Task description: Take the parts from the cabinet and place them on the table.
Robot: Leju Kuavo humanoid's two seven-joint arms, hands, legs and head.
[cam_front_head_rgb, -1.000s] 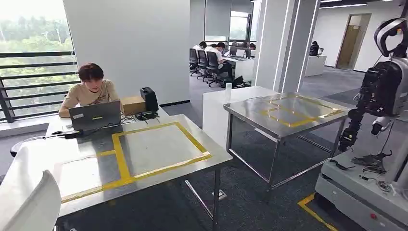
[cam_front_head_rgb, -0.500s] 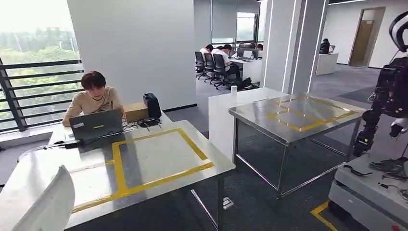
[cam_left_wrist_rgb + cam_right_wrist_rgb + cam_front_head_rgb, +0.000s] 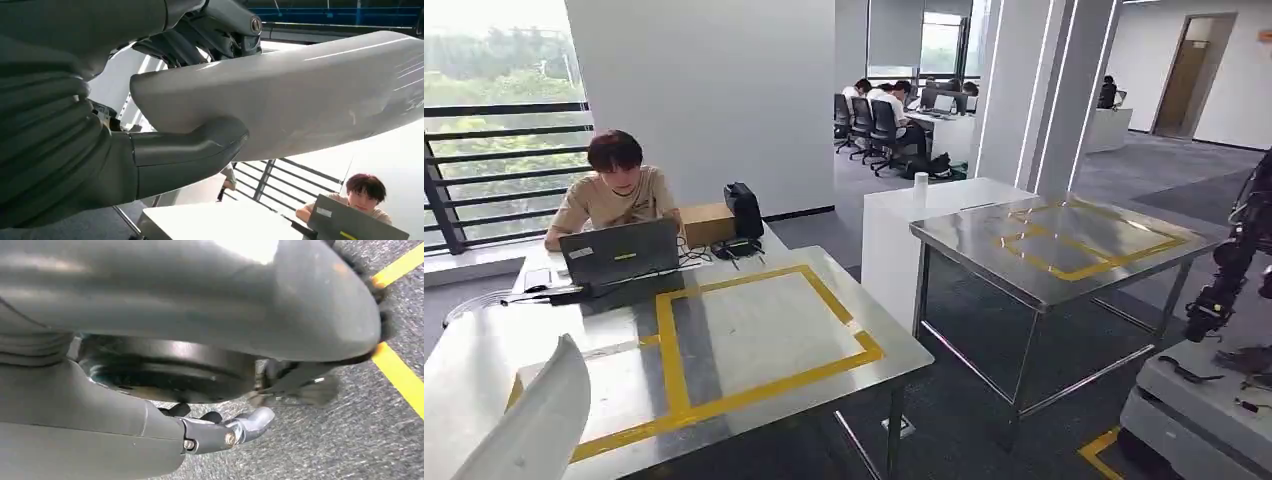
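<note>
A large white curved part rises at the lower left of the head view, over the near corner of the steel table. In the left wrist view my left hand grips this white part, thumb pressed under its rounded edge and dark fingers over the top. A yellow tape rectangle marks the table top. My right hand hangs above grey carpet; whether its fingers hold anything is unclear.
A person sits at the table's far end behind a laptop. A second taped steel table stands to the right, beside a white pedestal. Another robot on a grey base is at the right edge.
The camera has turned and moved: the table sits closer, the other robot has slid toward the right edge. The white part stands higher at lower left.
</note>
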